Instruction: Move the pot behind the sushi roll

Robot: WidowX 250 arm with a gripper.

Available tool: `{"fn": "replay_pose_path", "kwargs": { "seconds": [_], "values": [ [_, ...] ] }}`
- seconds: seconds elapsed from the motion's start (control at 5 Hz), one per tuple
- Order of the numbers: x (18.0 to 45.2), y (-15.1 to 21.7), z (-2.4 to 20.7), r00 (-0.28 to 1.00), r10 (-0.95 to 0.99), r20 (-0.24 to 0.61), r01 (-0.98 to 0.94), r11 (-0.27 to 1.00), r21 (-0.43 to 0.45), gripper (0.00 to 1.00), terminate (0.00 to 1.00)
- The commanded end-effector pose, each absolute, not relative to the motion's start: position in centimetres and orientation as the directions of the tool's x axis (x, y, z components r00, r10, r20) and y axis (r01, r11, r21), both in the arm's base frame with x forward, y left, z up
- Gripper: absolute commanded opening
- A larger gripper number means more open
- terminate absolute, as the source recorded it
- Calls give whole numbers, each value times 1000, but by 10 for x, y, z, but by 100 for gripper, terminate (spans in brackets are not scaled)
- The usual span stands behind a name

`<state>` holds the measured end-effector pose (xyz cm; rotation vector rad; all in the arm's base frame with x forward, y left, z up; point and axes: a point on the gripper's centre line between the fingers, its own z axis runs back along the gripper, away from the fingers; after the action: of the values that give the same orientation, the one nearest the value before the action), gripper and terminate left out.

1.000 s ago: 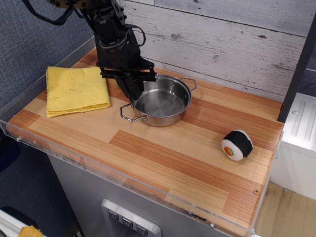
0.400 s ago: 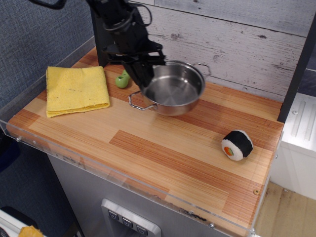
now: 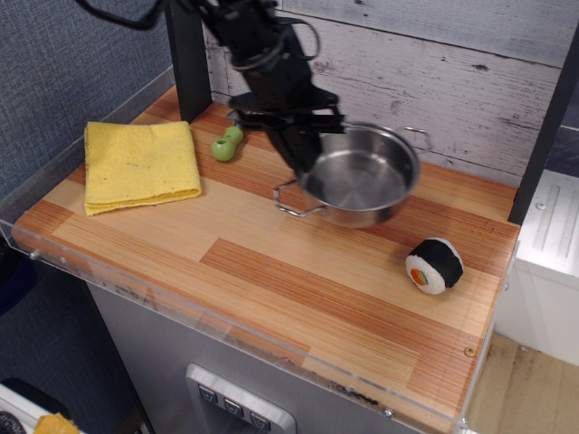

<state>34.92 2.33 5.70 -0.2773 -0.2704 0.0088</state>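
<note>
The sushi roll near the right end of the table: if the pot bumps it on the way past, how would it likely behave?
The sushi roll looks plush, so it is probably light and would shift easily if the pot held in the gripper touched it. It is rounded and lies tilted, so it may roll. Being soft, it is unlikely to be damaged.

Wooden table [image 3: 271, 271] carries yellow cloth [image 3: 140, 165], green spatula handle [image 3: 226, 145], sushi roll [image 3: 433, 265].
</note>
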Motion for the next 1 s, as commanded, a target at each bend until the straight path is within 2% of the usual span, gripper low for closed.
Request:
{"fn": "replay_pose_path", "kwargs": {
  "seconds": [0.0, 0.8],
  "values": [
    [372, -7, 77, 937, 5, 350, 98, 956, -275, 0, 0],
    [384, -34, 42, 956, -51, 289, 137, 949, -283, 0, 0]
  ]
}}
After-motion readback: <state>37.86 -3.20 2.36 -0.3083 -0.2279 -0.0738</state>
